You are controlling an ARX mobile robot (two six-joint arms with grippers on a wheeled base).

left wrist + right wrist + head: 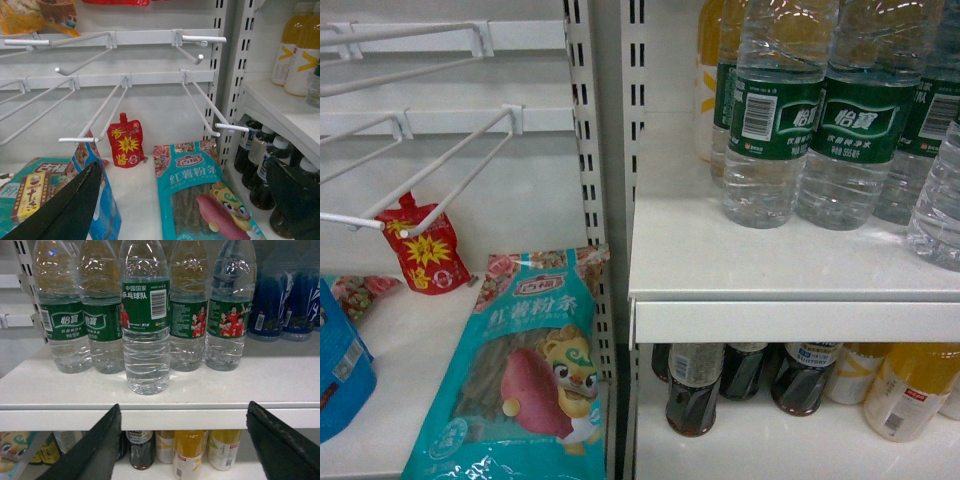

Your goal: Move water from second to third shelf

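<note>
Nearest in the right wrist view, the right gripper point(185, 450) hangs in front of the shelf edge with its jaws spread wide and nothing between them. Just past them runs the white shelf point(200, 390), and on it, closest to the lip, stands the water point(146, 325), a clear ribbed bottle upright with its green label showing a barcode and white text. It sits a little forward of a row of like water bottles point(190, 310) behind it, some labels showing red-shirted players. Farther right stand dark blue bottles point(280, 295). Below the shelf are dark bottles point(141, 450) and yellow drink bottles point(189, 452).

In the left wrist view the left gripper point(192, 200) also has its jaws wide apart and empty, low in front of the neighbouring bay. Beyond them lies a teal noodle packet point(200, 200) leaning on the lower shelf, then a small red pouch point(125, 142) upright against the back panel. Above, white wire hooks point(100, 115) jut forward from the rails
</note>
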